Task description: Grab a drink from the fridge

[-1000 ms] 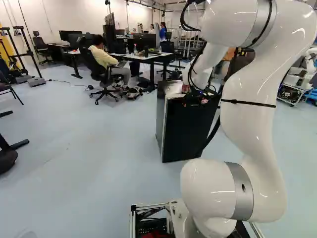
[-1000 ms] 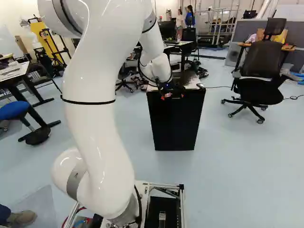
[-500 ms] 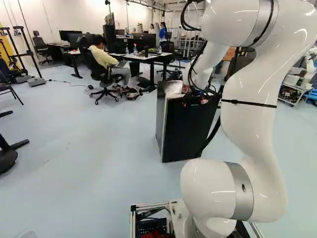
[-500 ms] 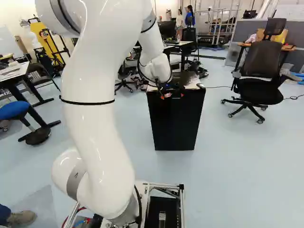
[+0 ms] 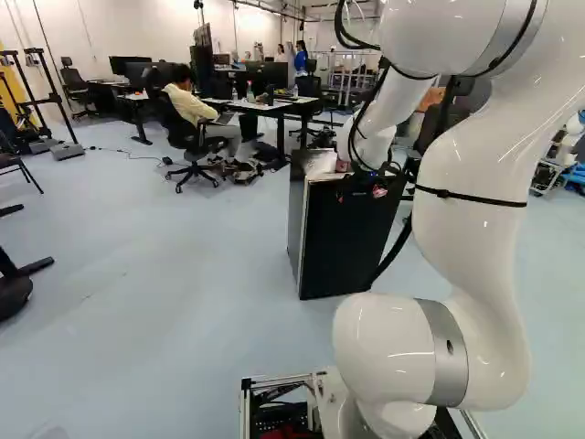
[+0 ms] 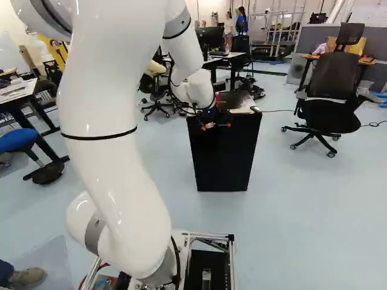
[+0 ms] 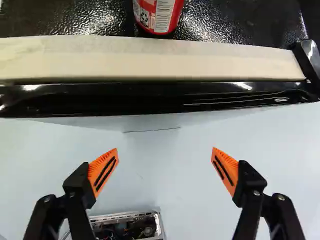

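My gripper (image 6: pixel 217 125) is at the top front edge of the black fridge (image 6: pixel 224 158), which stands on the floor ahead with its dark front facing me. In the wrist view the gripper (image 7: pixel 165 151) is open, its orange-padded fingers wide apart over pale floor. Ahead of the fingertips run a black edge and a pale strip (image 7: pixel 150 59) of the fridge. Beyond the strip, a red can (image 7: pixel 158 15) stands on a dark textured surface, partly cut off. Nothing is between the fingers. The fridge's inside is not visible.
An office chair (image 6: pixel 331 90) stands right of the fridge in the right base view. Beyond it are desks (image 5: pixel 260 105) and a seated person. A blue-seated stool (image 6: pixel 18 140) is at the left of the right base view. Part of the base (image 7: pixel 131 225) shows near the fingers.
The arm's upper links have swung left in the right base view and right in the left one. My gripper has shifted slightly left in the right base view. Base and fridge stay put.
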Motion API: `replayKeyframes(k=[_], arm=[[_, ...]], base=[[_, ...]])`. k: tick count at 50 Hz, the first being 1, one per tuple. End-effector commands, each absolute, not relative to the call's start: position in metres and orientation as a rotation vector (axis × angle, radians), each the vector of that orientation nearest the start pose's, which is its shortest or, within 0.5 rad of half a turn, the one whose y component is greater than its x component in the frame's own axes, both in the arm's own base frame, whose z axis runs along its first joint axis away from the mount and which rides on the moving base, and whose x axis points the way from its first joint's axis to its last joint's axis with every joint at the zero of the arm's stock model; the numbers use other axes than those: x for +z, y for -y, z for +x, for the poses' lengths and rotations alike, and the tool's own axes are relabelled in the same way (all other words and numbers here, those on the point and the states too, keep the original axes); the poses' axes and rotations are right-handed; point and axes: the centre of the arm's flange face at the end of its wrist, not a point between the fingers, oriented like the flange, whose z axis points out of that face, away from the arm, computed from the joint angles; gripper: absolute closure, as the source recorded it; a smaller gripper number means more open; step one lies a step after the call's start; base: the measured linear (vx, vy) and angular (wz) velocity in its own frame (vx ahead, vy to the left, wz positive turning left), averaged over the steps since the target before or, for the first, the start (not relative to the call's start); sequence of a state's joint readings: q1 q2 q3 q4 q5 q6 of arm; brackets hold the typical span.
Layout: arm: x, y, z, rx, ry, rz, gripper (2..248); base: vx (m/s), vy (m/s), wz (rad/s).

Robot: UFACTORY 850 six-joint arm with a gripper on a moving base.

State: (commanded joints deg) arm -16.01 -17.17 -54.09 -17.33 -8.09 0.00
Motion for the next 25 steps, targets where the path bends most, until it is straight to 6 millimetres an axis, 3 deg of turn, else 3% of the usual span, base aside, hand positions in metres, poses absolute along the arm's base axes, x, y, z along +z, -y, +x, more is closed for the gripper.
replayKeyframes(k=[25], arm=[[0.42, 0.122, 0.486, -1.106, 0.093, -3.115, 3]], base=[[0.0, 0.0, 0.0]])
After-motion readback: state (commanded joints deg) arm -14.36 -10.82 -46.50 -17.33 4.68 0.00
